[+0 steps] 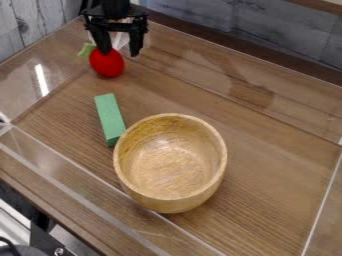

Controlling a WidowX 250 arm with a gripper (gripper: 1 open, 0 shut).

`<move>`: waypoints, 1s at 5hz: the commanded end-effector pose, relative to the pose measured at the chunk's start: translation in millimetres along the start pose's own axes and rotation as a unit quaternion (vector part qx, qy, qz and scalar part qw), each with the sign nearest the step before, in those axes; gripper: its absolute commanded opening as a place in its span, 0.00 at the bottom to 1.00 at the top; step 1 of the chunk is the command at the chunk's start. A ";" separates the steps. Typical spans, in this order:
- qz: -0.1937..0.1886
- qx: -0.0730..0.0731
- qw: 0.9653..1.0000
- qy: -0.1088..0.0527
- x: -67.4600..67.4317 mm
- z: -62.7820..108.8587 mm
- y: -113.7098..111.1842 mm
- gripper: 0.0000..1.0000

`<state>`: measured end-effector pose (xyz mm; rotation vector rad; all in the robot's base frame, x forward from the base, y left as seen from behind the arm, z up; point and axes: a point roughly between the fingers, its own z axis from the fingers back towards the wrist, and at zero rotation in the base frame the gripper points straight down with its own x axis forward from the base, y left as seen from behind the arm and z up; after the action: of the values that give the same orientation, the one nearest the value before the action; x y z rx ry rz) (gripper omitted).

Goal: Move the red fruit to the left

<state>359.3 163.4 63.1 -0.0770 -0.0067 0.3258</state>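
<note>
Camera view: shows the red fruit point(107, 65) at the far left of the wooden table point(254, 120), with a light green leafy stem point(87, 48) toward its far left side. Includes a pale, wispy item point(122, 43) just beside the fruit, too blurred to identify. Places the dark gripper point(115, 21) at the far edge of the scene, beyond the fruit, with fingers spread apart and clamped on nothing visible. Displays the green rectangular block point(110, 116) nearer than the fruit, lying flat and slightly slanted. Locates the wooden bowl point(170, 163) upright, nearer still and to the right of the block. Contains dark equipment point(24, 232) at the near left corner, only partly visible.
</note>
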 end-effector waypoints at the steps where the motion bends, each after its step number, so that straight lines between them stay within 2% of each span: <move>1: -0.009 0.007 0.999 -0.048 5.3 42.4 -8.3 1.00; 3: -0.013 0.008 0.999 -0.048 1.2 54.8 -20.3 1.00; 5: -0.042 0.010 0.998 -0.044 -13.1 68.1 -25.1 1.00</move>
<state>348.8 141.7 101.5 -0.0704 -0.0134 0.2600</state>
